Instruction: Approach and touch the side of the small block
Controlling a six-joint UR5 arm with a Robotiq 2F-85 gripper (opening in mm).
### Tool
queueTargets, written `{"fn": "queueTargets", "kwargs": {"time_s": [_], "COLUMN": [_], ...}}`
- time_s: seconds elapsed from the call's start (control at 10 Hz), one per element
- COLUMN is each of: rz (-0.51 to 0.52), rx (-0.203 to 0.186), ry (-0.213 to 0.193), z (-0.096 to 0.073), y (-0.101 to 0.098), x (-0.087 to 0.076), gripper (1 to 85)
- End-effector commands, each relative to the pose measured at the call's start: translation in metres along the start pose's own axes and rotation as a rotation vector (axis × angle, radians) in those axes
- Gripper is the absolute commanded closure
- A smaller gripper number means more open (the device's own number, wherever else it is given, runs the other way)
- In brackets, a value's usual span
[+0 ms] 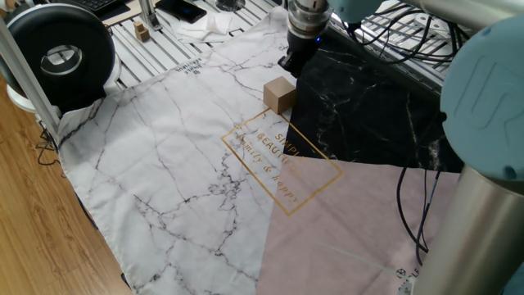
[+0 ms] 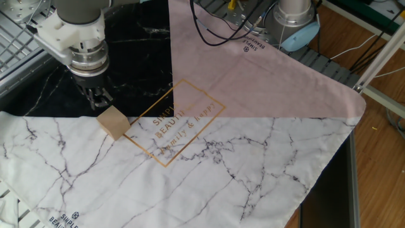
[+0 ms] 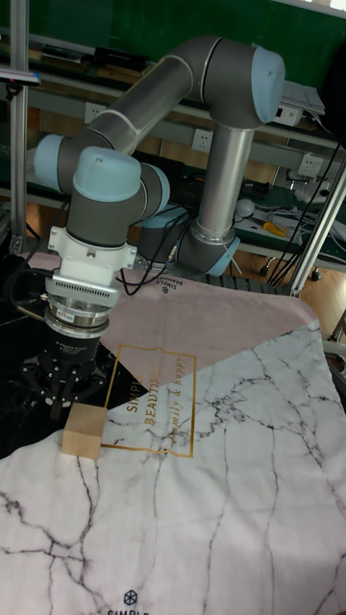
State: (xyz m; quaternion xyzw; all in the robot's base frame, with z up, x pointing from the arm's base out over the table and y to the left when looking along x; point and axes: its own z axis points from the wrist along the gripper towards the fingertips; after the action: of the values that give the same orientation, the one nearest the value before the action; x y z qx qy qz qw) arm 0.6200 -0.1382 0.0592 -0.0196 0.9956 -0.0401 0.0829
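We log: pincer [image 2: 98, 98] fingers close together, holding nothing; small block [image 2: 114, 122] just below pincer tips, contact unclear, on marble-print cloth [image 2: 209, 164].

The gripper's [image 1: 292, 59] fingertips are too dark against the black marble cloth [image 1: 368, 106] to tell apart in one fixed view — the jaw gap cannot be read there, and its upper body is cut off by the top edge. In the tall fixed view the finger ends show just left of the small block, but contact cannot be judged. The tiny wooden block [image 1: 142, 32] far off is too small to make out — just a speck.
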Motion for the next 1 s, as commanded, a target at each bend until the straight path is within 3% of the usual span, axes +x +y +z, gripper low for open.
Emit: {"fn": "queueTargets", "kwargs": {"time_s": [0.0,0.9], "rz": [0.014,0.042], "rx": [-0.019,-0.048], "ry": [0.006,0.018], "z": [0.004,0.007], "y": [0.005,0.017], "x": [0.000,0.001], "gripper": [84.7,84.7]}}
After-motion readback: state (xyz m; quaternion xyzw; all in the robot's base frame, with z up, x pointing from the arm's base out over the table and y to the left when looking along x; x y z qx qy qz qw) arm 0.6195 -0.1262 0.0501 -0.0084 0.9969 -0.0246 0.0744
